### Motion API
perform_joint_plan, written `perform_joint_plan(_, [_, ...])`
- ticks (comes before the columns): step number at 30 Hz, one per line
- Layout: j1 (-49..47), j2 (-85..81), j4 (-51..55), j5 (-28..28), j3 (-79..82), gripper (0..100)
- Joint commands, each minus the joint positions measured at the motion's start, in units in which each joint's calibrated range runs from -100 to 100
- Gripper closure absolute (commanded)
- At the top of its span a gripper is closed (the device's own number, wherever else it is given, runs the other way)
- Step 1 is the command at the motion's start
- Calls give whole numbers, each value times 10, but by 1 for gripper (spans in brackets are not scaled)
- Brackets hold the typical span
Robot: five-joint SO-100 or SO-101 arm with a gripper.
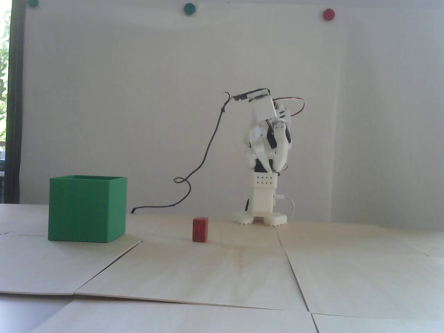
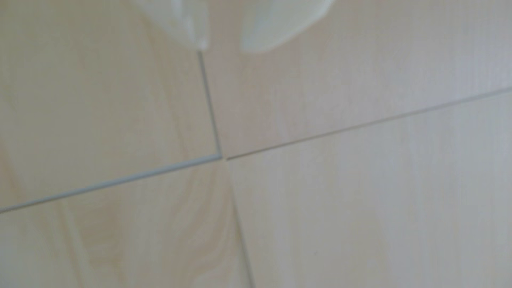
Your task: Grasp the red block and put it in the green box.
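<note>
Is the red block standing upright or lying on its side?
Upright. In the fixed view the red block stands on its small end on the table, taller than wide, right of the green box.

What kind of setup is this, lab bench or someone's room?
Likely a home or office tabletop test rig, not a lab bench: pale wood panels laid as a work surface, a small white hobby arm against a plain wall, and props, a green box and a red block.

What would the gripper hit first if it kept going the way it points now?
Probably the bare wooden table: the wrist view shows only its panels ahead of the gripper. The red block isn't in that line.
</note>
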Motion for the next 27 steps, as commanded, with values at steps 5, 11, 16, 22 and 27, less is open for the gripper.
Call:
perform_joint_plan(5, [128, 368, -20, -36, -340, 97])
perform_joint_plan(11, [186, 561, -19, -40, -474, 97])
perform_joint_plan(16, [228, 716, -11, -73, -609, 97])
perform_joint_plan(22, [234, 796, 70, -70, -694, 97])
perform_joint_plan(27, [234, 828, 96, -73, -728, 97])
